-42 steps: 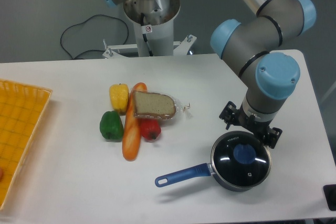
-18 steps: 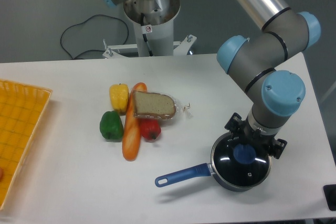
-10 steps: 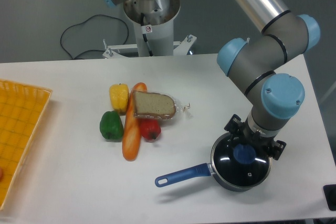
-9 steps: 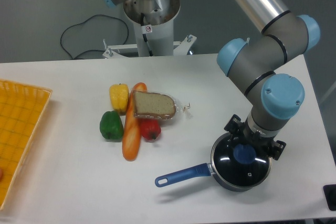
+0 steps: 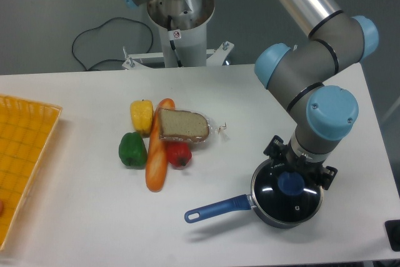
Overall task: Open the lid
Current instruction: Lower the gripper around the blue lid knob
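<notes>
A white table [image 5: 250, 110] is set before a grey wall, with the arm's base mounted at its far edge and a black cable trailing behind it.

The gripper [image 5: 299, 171] is seen low over the far side of the saucepan [image 5: 286, 196], right above the blue knob [image 5: 290, 183]. Its fingers are visible below the wrist, and they are spread wide open, not clamped on the knob. The lid [image 5: 287, 193] is found seated flat on the saucepan, its metal rim matching the pan's edge all round, near the right front corner of the table.

By the look of it, the task is only at the reaching stage: the approach to the knob appears made or nearly made, while the grasp and the lifting are not yet done. The lid remains to be raised clear of the pan and moved away.

Counted outward from the pan: one saucepan with one long blue handle [image 5: 216, 209] pointing left, and one lid. Well to the left, a cluster is made up of one slice of bread [image 5: 183, 125] in clear wrap, one long orange loaf [image 5: 157, 152], and three peppers: one yellow pepper [image 5: 141, 115], one green pepper [image 5: 132, 149] and one red pepper [image 5: 179, 154]. One yellow basket [image 5: 22, 154] is cut off by the left edge.
</notes>
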Controlling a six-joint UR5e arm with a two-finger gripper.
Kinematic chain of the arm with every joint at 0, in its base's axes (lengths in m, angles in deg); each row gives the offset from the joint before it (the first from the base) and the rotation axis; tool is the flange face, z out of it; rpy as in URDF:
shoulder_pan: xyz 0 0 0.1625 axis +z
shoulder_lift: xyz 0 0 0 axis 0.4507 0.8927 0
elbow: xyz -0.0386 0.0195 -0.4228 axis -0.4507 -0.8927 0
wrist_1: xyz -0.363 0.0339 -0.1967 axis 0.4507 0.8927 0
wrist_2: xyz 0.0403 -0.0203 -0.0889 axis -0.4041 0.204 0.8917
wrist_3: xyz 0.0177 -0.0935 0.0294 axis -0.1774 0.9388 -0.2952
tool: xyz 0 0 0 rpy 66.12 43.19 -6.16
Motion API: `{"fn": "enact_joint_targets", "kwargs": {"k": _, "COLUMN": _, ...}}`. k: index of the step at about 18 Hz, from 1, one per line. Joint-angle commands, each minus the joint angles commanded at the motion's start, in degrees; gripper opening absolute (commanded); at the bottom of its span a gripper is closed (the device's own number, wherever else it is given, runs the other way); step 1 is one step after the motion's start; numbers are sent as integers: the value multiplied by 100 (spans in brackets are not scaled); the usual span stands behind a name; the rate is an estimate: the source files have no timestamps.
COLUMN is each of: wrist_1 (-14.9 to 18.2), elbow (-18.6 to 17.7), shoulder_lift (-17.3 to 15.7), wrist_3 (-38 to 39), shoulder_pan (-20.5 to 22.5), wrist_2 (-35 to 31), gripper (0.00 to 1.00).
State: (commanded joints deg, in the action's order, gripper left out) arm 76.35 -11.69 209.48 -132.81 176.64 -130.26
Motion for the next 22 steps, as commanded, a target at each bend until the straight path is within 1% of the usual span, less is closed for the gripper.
{"fn": "enact_joint_targets", "kwargs": {"k": 5, "wrist_1": -9, "elbow": 9, "shoulder_lift": 0, "wrist_3": 53, "shoulder_pan": 0, "wrist_2": 9, "gripper": 100}}
{"fn": "enact_joint_targets", "kwargs": {"k": 7, "wrist_1": 70, "elbow": 113, "shoulder_lift": 26, "wrist_3": 53, "shoulder_pan": 26, "wrist_2": 0, "gripper": 100}}
{"fn": "enact_joint_targets", "kwargs": {"k": 8, "wrist_1": 227, "elbow": 236, "shoulder_lift": 79, "wrist_3": 62, "shoulder_pan": 26, "wrist_2": 9, "gripper": 100}}
{"fn": "enact_joint_targets", "kwargs": {"k": 10, "wrist_1": 666, "elbow": 578, "shoulder_lift": 228, "wrist_3": 123, "shoulder_pan": 35, "wrist_2": 0, "gripper": 100}}
{"fn": "enact_joint_targets", "kwargs": {"k": 11, "wrist_1": 746, "elbow": 624, "shoulder_lift": 237, "wrist_3": 132, "shoulder_pan": 35, "wrist_2": 9, "gripper": 100}}
{"fn": "enact_joint_targets", "kwargs": {"k": 13, "wrist_1": 791, "elbow": 720, "shoulder_lift": 281, "wrist_3": 141, "shoulder_pan": 35, "wrist_2": 9, "gripper": 100}}
{"fn": "enact_joint_targets", "kwargs": {"k": 14, "wrist_1": 895, "elbow": 790, "shoulder_lift": 299, "wrist_3": 141, "shoulder_pan": 35, "wrist_2": 9, "gripper": 100}}
{"fn": "enact_joint_targets", "kwargs": {"k": 16, "wrist_1": 1229, "elbow": 922, "shoulder_lift": 325, "wrist_3": 141, "shoulder_pan": 44, "wrist_2": 26, "gripper": 100}}
{"fn": "enact_joint_targets", "kwargs": {"k": 18, "wrist_1": 1493, "elbow": 975, "shoulder_lift": 334, "wrist_3": 132, "shoulder_pan": 61, "wrist_2": 44, "gripper": 100}}
{"fn": "enact_joint_targets", "kwargs": {"k": 20, "wrist_1": 1582, "elbow": 976, "shoulder_lift": 325, "wrist_3": 132, "shoulder_pan": 70, "wrist_2": 53, "gripper": 100}}
{"fn": "enact_joint_targets", "kwargs": {"k": 22, "wrist_1": 1574, "elbow": 949, "shoulder_lift": 325, "wrist_3": 132, "shoulder_pan": 70, "wrist_2": 44, "gripper": 100}}
